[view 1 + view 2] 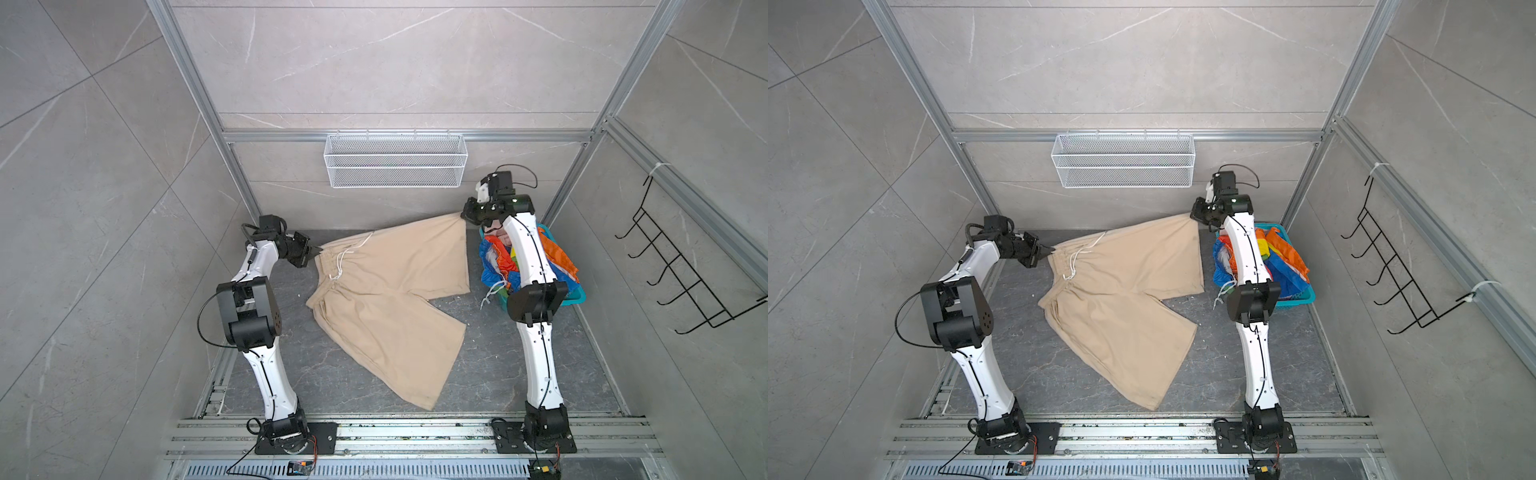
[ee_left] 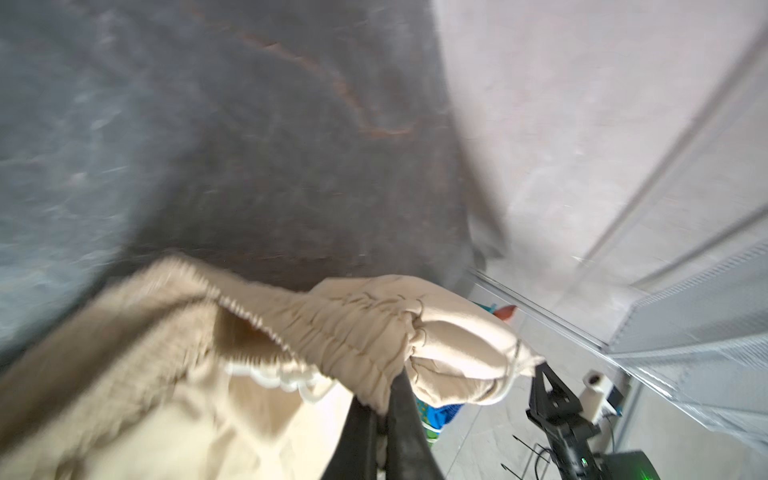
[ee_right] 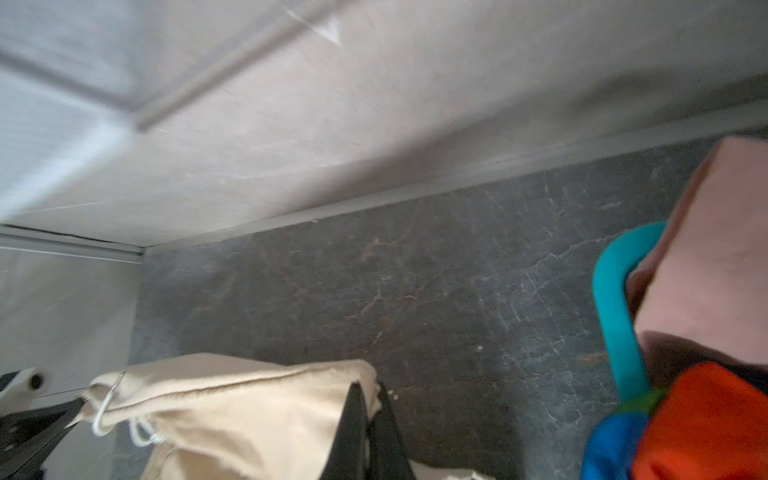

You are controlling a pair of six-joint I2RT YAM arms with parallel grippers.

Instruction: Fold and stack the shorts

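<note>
Beige shorts (image 1: 386, 299), rainbow-striped shorts (image 1: 559, 251), pink shorts (image 3: 706, 257), teal basket (image 1: 580, 296).

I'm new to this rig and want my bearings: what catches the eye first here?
The beige shorts lie spread across the middle, the left gripper pinching the waistband, the right gripper a leg hem. At right, a teal basket holds rainbow-striped shorts.

Beige shorts (image 1: 386, 299): matt woven cloth, gathered elastic waist, white cord. Striped shorts (image 1: 559, 255): thin glossy fabric. Pink shorts (image 3: 706, 257): soft matt cloth. Basket (image 3: 615, 291): smooth teal plastic. Bench (image 1: 307, 374): dark, matt, stone-veined surface. Wall rack (image 1: 395, 162): white-coated wire mesh. Frame (image 1: 291, 136): brushed metal profile.
</note>
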